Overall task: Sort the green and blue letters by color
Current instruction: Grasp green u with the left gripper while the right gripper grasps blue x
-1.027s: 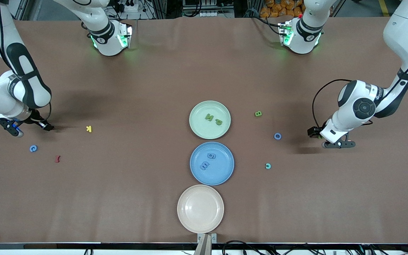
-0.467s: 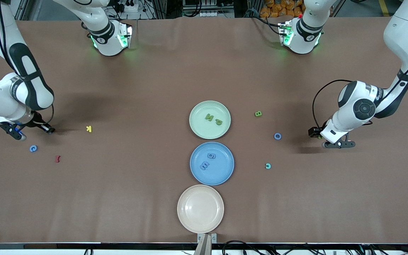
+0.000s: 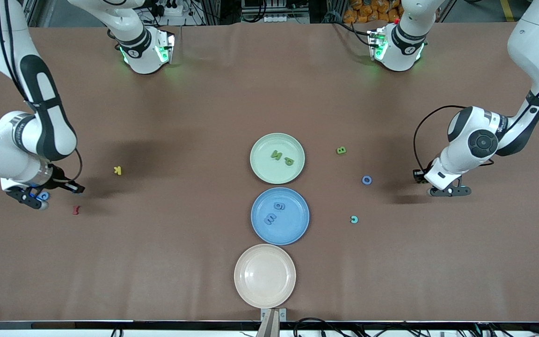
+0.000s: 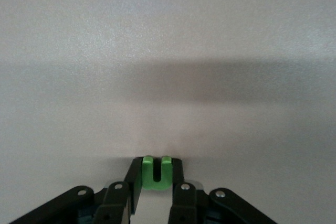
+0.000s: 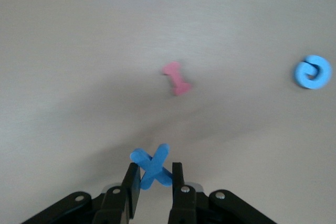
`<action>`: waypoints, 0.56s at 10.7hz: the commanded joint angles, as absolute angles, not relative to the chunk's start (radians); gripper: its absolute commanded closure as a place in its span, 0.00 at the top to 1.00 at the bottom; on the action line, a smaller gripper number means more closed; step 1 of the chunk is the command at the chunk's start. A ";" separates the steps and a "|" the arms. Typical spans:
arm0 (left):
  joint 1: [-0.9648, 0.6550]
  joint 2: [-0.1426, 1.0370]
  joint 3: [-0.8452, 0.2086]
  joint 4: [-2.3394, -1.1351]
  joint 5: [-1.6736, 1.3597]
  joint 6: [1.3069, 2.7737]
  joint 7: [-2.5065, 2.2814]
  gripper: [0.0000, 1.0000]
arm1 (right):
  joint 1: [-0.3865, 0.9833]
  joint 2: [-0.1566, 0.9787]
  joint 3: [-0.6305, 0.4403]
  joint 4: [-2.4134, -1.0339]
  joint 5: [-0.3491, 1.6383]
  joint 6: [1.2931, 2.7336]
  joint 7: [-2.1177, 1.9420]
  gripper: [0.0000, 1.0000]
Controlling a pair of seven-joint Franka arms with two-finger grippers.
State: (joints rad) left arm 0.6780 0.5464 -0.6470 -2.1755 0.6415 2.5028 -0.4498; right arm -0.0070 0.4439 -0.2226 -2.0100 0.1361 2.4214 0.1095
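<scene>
My left pincer (image 4: 156,182) is pinching a green letter (image 4: 155,171) at the left arm's end of the worktop (image 3: 185,103), its shape mostly hidden between the fingers, while my right pincer (image 5: 156,182) is clamping a flat blue X (image 5: 152,166) low over the right arm's end. A dark red I (image 5: 177,77) and a curled blue letter (image 5: 313,72) are lying near the X. Mid-worktop, the green plate (image 3: 262,172) and blue plate (image 3: 297,229) are each carrying two matching letters; the green B (image 3: 341,150) and blue O (image 3: 367,179) are sitting loose, with bare worktop around them.

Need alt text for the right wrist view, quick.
The right gripper is shut on a blue X letter above the brown table. A dark red letter and a blue G letter lie on the table.
</scene>
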 commanded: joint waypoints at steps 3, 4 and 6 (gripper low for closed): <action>0.681 0.534 -0.695 -2.171 0.660 2.514 -0.598 0.00 | 0.200 0.474 -0.215 -1.895 0.208 2.408 0.169 0.00; 0.681 0.532 -0.721 -2.169 0.660 2.513 -0.659 0.00 | 0.239 0.498 -0.200 -1.857 0.269 2.408 0.170 0.00; 0.673 0.535 -0.784 -2.169 0.660 2.508 -0.782 0.00 | 0.331 0.549 -0.189 -1.787 0.377 2.414 0.175 0.00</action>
